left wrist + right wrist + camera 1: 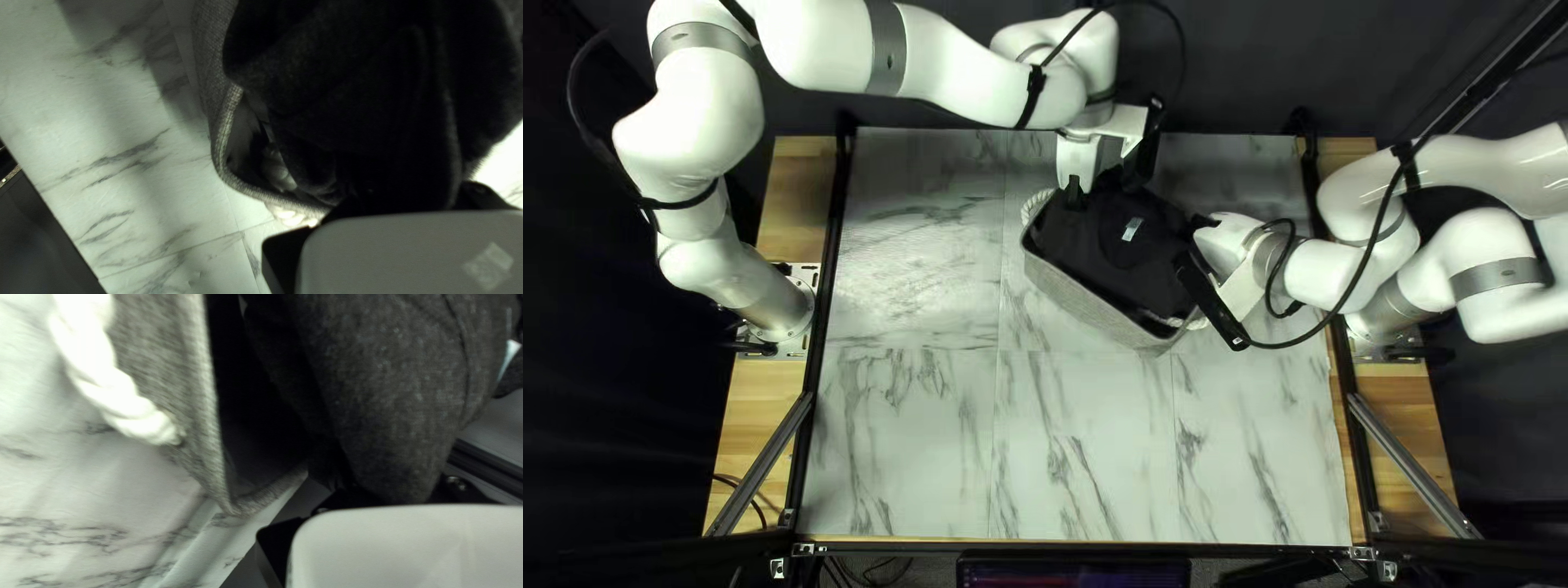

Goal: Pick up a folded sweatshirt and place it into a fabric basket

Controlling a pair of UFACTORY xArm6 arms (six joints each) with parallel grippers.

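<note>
The marble-patterned table [909, 446] carries a grey basket [1095, 309], set toward one o'clock from the table's centre, with rope handles [1034, 206] at the basket's ten and four o'clock.

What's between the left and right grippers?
The dark sweatshirt, at the mouth of the basket, lies between the left gripper and the right gripper; the top left view shows that.
</note>
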